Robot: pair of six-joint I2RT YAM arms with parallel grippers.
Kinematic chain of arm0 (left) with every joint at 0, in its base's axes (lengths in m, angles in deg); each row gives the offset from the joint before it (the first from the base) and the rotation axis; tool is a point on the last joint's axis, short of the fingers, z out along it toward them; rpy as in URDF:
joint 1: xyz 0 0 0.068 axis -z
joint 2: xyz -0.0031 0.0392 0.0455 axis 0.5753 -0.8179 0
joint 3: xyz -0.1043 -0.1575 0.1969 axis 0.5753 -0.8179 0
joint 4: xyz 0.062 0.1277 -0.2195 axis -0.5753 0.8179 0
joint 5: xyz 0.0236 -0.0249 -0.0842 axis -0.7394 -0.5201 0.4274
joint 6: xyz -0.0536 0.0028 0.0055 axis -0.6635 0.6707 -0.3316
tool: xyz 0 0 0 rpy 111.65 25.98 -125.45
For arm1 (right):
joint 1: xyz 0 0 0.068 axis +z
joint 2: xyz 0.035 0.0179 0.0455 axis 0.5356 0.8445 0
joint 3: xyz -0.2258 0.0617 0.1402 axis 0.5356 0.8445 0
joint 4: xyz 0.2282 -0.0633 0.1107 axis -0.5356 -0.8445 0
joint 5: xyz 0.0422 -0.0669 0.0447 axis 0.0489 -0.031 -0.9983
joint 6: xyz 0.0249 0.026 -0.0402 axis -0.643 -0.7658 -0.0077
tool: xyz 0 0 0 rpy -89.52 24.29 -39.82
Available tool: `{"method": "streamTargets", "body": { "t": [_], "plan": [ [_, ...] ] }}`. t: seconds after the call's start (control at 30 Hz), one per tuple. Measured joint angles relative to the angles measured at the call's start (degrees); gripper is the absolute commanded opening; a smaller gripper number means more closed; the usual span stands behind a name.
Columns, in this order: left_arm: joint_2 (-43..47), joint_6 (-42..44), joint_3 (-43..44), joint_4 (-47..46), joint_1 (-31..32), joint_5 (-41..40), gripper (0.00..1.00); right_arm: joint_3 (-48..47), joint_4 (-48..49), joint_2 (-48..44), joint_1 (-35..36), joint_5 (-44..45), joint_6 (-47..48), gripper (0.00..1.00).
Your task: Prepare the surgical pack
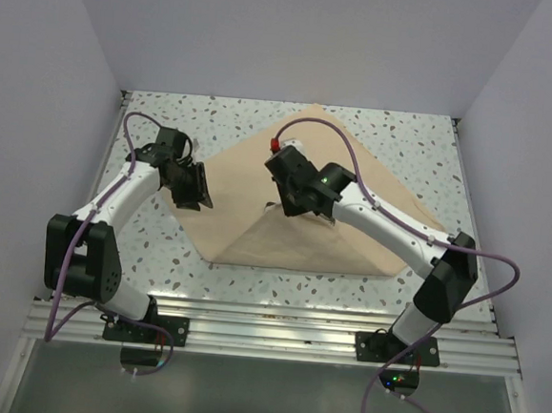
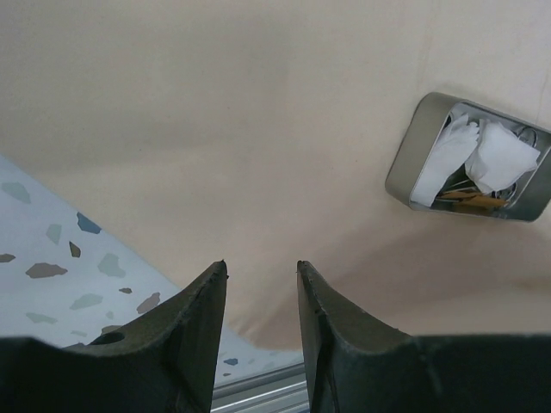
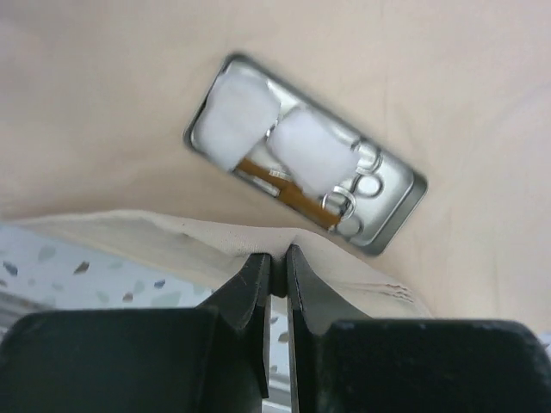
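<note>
Now the right gripper pinches a raised fold of the cloth, jaws nearly closed; the left gripper hovers half-open, empty. From above, the right arm hides the tin on the cloth; gauze covers most instruments.

Matt tan-beige cloth, smooth in weave, softly creased. Silver metal tin with a dull brushed sheen. Soft white fibrous gauze beside shiny steel instruments. Smooth, speckled, stone-look table. Matt black plastic on the left gripper.
</note>
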Motion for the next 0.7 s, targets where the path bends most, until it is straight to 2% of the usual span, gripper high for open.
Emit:
{"method": "streamTargets", "body": {
  "t": [0.17, 0.4, 0.7],
  "plan": [
    [-2.7, 0.0, 1.9, -0.2, -1.3, 0.0, 0.42, -10.6, 1.4, 10.4, -7.2, -1.4, 7.5, 0.00],
    [-3.8, 0.0, 2.6, -0.2, -2.6, 0.0, 0.42, -26.5, 0.5, 25.7, -13.6, -3.4, 13.7, 0.00],
    [-5.0, 0.0, 3.9, 0.0, -4.3, 0.0, 0.48, -35.0, -1.0, 33.7, -18.4, -7.3, 16.3, 0.00]
  ]
}}
